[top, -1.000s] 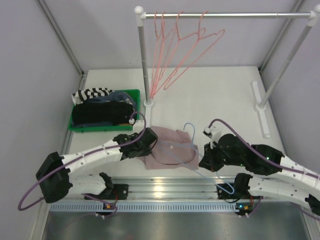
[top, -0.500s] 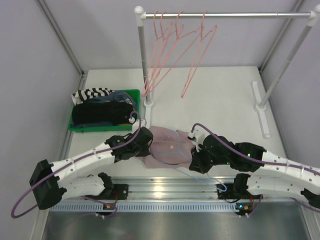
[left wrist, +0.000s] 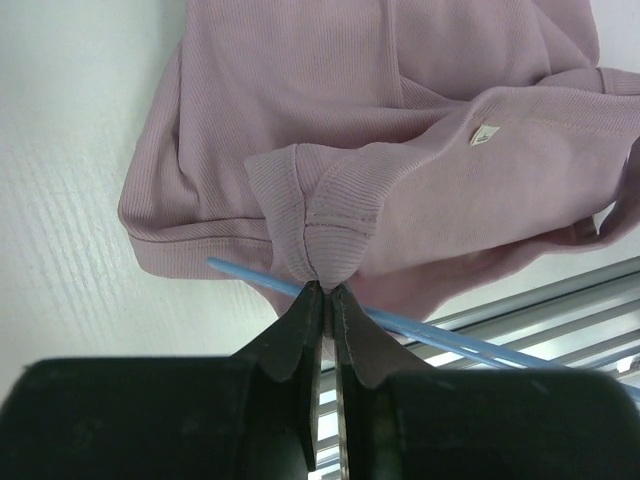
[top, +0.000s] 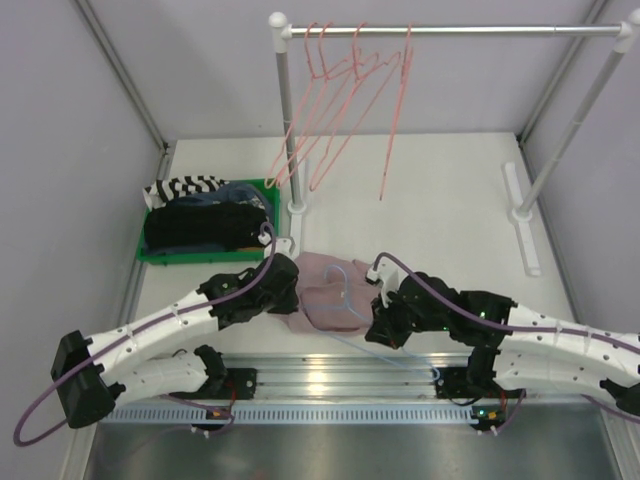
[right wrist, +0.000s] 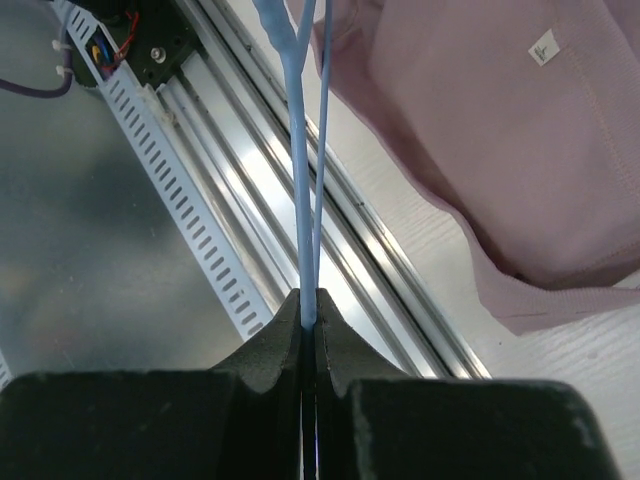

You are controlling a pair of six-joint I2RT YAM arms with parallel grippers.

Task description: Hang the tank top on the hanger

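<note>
Working the tank top [left wrist: 400, 120], flat on the table [top: 450, 190] just in front of the rack post [top: 285, 120]. Pinched its ribbed hem in the left jaws, clamped the hanger [left wrist: 450, 334] wire tight in the right jaws. Probably needed to hold that hem open and slide the wire in slow.

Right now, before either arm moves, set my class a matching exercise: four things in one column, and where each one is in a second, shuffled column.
Things:
1 tank top
2 blue hanger
3 pink hangers
4 striped garment

Places:
A on the rail
B in the green tray
C pinched by the left gripper
D clamped in the right gripper

Pairs: 1-C, 2-D, 3-A, 4-B
</note>
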